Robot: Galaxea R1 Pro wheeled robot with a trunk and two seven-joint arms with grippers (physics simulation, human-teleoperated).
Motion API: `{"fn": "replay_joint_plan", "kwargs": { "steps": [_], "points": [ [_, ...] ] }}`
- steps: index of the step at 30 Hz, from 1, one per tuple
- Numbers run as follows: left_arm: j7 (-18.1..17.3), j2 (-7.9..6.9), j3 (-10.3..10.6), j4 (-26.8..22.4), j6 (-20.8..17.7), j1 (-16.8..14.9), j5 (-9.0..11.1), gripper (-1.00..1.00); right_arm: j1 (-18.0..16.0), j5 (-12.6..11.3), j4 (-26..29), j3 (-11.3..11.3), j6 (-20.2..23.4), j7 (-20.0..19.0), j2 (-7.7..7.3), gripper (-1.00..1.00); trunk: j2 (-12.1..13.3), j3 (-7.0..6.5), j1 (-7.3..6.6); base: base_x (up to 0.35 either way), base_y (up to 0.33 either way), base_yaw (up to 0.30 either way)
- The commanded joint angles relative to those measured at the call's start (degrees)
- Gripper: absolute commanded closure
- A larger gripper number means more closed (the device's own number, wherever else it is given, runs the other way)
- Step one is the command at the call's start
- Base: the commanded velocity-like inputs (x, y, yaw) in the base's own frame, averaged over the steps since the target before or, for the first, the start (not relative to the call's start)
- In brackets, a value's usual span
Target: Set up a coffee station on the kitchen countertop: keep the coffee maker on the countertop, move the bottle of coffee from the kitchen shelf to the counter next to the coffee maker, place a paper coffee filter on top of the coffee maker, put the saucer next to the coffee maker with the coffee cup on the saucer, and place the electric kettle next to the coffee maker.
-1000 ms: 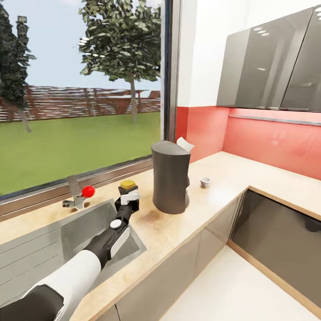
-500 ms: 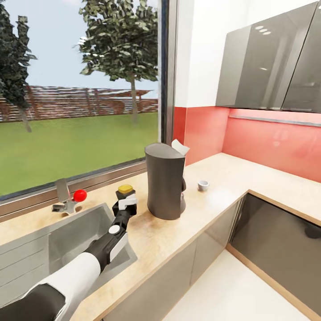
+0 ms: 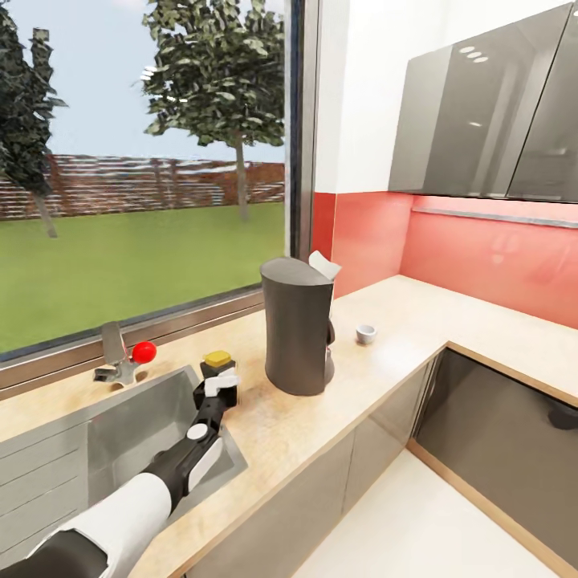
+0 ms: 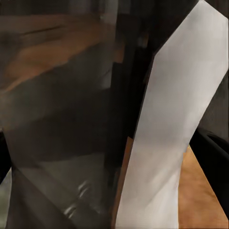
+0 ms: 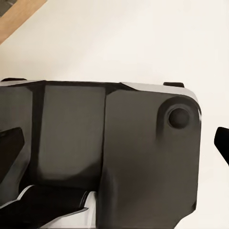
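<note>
Left gripper (image 3: 215,384) clamped on coffee bottle (image 3: 217,365) beside the sink (image 3: 136,417), coffee maker (image 3: 298,325) just right of the bottle, paper filter (image 3: 323,264) on its top, right gripper's state impossible to tell.

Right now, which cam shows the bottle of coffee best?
Head view: the bottle of coffee stands on the kitchen countertop by the sink, with the left gripper at it. Left wrist view gives a blurred close-up: dark glass, white label.

The left arm (image 3: 152,490) is clad in smooth white shells over black joints, narrowed toward a black wrist on which a small round grey disc is set. The left gripper (image 3: 218,385) is built black with white finger plates. In the right wrist view a dark grey body panel (image 5: 100,152) is seen (a round knob near one corner), edged in white.
</note>
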State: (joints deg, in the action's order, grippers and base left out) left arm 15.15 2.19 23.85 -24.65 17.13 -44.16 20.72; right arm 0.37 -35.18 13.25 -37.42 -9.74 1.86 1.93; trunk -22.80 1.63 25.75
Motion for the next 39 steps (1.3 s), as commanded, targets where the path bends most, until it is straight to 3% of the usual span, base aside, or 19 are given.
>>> {"fn": "replay_joint_plan", "kwargs": {
  "steps": [1, 8, 20, 26, 39],
  "points": [
    [0.4, -0.33, 0.5, 0.0, 0.6, -0.1, 0.3, 1.00, 0.0, -0.5, 0.0, -0.5, -0.2, 0.2, -0.02, -1.00, -0.1, 0.12, 0.04, 0.000, 0.000, 0.000],
    [0.4, -0.62, 0.3, -0.4, 2.9, 0.0, 0.1, 1.00, 0.0, -0.7, -0.2, -0.6, -0.2, 0.2, -0.06, -1.00, -0.1, 0.12, 0.04, 0.000, 0.000, 0.000],
    [0.4, -0.35, 1.1, -0.4, 3.1, 0.0, 0.0, 1.00, 0.0, -0.5, -0.2, -0.7, -0.2, 0.3, 0.00, -1.00, -0.1, 0.12, 0.04, 0.108, 0.000, 0.000],
    [0.4, -0.27, 1.0, 0.2, 7.7, 0.0, 0.0, 1.00, 0.0, -0.5, -0.3, -0.7, -0.2, 0.3, 0.00, -1.00, -0.1, 0.12, 0.04, 0.011, 0.000, 0.000],
    [0.4, 0.08, 1.0, 1.0, 8.4, 1.3, -0.1, 1.00, 0.0, -0.5, -0.3, -0.7, -0.2, 0.3, 0.00, -1.00, -0.1, 0.12, 0.04, 0.006, -0.002, 0.000]
  ]
}}
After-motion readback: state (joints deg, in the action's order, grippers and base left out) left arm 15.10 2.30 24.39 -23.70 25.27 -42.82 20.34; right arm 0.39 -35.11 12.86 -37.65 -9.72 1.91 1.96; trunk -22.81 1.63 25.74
